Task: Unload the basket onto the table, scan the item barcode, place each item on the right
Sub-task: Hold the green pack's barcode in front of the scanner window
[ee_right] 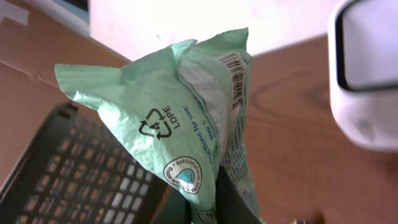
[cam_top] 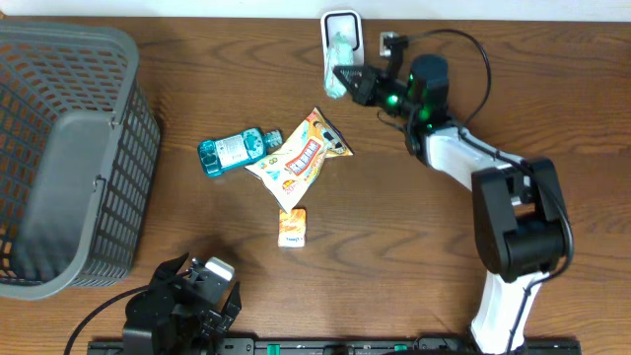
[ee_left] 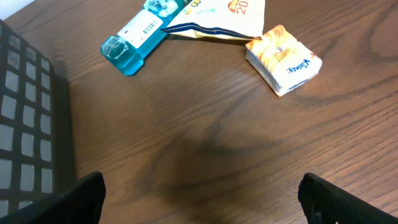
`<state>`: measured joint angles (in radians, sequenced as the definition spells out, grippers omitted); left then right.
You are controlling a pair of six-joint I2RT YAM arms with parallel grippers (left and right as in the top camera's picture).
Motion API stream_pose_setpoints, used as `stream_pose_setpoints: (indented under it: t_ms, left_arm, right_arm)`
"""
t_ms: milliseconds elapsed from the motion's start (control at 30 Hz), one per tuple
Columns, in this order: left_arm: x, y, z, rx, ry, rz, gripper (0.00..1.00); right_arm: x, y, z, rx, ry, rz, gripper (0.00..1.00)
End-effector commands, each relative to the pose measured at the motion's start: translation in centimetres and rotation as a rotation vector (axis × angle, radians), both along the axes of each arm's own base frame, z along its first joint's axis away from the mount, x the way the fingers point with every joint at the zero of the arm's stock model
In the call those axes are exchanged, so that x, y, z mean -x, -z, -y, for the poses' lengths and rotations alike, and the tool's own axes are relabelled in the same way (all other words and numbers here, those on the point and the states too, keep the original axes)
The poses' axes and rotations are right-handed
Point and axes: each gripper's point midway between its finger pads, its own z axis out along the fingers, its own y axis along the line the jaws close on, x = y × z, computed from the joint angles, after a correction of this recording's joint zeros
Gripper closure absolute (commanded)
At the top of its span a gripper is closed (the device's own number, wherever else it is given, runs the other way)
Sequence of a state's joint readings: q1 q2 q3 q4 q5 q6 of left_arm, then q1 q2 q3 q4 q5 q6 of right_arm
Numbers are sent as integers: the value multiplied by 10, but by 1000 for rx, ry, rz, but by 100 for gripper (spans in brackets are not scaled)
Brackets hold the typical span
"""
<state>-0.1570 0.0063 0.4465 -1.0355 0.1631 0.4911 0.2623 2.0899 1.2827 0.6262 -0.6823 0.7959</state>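
Green packet (ee_right: 180,124) was held pinched in right gripper (cam_top: 345,76) just beside scanner (cam_top: 345,17); left gripper (ee_left: 200,198) was seen spread wide, empty.

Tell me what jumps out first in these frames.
The right gripper, shut on a crumpled green packet, has it right by the white scanner at top centre of the overhead view. In the middle lie a blue bottle, a snack bag and a tissue pack. A big grey basket fills the left side.
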Motion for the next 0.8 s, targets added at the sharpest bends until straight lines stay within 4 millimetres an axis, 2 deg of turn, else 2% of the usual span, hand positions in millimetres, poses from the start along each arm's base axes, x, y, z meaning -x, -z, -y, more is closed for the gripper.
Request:
stream_pose_setpoints:
  t_ms: [0, 167, 333, 400, 500, 767]
  left_arm:
    - [4, 5, 1, -3, 11, -24, 1]
    - [4, 5, 1, -3, 11, -24, 1]
    - [4, 5, 1, -3, 11, -24, 1]
    - [4, 5, 1, -3, 11, -24, 1]
    - [4, 5, 1, -3, 11, -24, 1]
    - [4, 5, 1, -3, 11, -24, 1]
  right_arm:
    - [-20, -13, -4, -49, 0, 4, 99]
    - [-46, 15, -4, -92, 2, -76, 99]
    - [-68, 51, 7, -144, 28, -186, 99]
    - [-74, 59, 8, -150, 30, -198, 99]
    - [-78, 64, 8, -149, 33, -199, 99]
    - [-90, 59, 22, -152, 88, -178, 99]
